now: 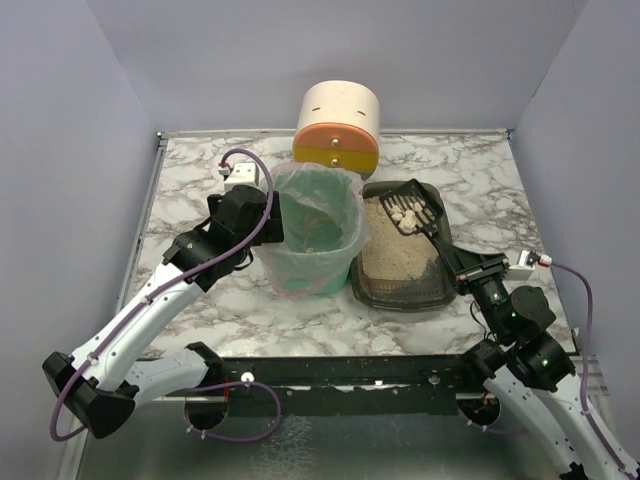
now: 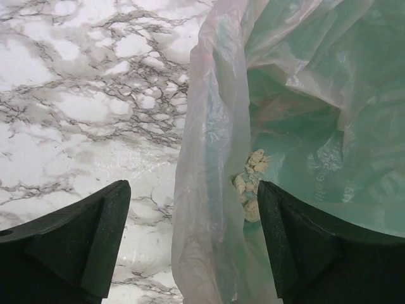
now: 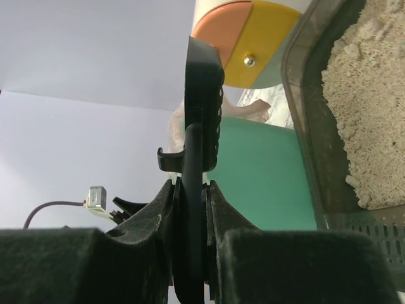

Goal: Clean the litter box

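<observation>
right hand (image 1: pixel 465 268) clamped on a black scoop (image 1: pixel 428 205) carrying clumps (image 1: pixel 403 212) above the litter box (image 1: pixel 375 292), just right of the green bin (image 1: pixel 300 272). left hand (image 2: pixel 193 209) wide open, empty, astride the bag (image 2: pixel 209 114) edge. tilting the scoop could spill clumps onto the counter (image 1: pixel 190 190).

Item: scoop (image 3: pixel 202 88), seen edge-on; load was hidden, handle end cut off below.
Item: litter box (image 3: pixel 313 145), cropped at right edge.
Item: cylinder (image 1: pixel 338 110), base was hidden behind green bin (image 1: pixel 310 265).
</observation>
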